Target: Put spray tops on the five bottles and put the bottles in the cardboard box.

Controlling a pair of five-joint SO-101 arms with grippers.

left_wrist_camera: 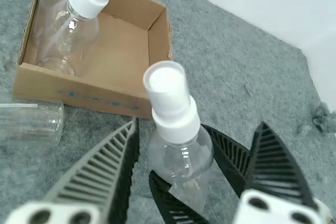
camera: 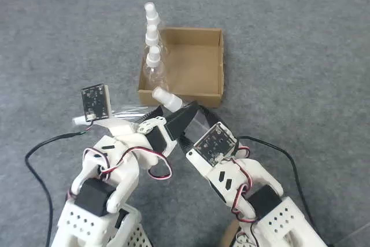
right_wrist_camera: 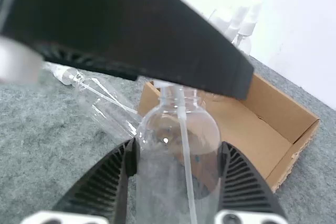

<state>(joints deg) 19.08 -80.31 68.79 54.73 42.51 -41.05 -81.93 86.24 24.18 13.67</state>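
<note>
Bottle [right_wrist_camera: 176, 129] with a white spray top [left_wrist_camera: 168, 95] sits clamped in the right gripper [right_wrist_camera: 177, 148], just on the near side of the cardboard box [camera: 221, 62]. The left gripper [left_wrist_camera: 198, 124] straddles it, jaws spread.

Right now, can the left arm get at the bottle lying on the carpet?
Probably yes. The left gripper has its jaws open around the held bottle, which the right gripper clamps, so it can back off. The lying bottle rests on open carpet, outside the cardboard box, nothing across the way.
</note>
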